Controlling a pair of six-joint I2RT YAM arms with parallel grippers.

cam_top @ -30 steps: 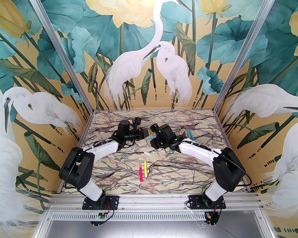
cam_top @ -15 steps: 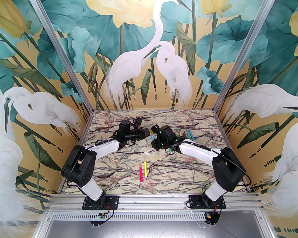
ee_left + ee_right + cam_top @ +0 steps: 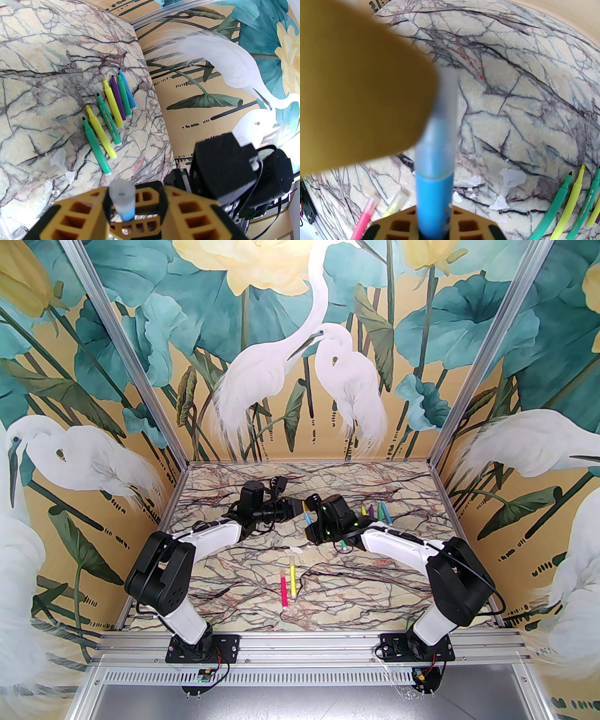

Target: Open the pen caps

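While your right end effector [image 3: 433,230] clamps the blue pen [image 3: 434,196], its cap [image 3: 121,193] points straight into your left end effector [image 3: 134,201], jaws narrowly parted around it.

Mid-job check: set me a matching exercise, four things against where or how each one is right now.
Things:
1. blue pen
2. pink pen
3. purple pen
4. left tool

States:
A. lying capped on the table beside the yellow pen
B. jaws apart, either side of the clear cap
C. uncapped, in the row of pens
D. gripped by the right tool, cap on

Pairs: 1-D, 2-A, 3-C, 4-B
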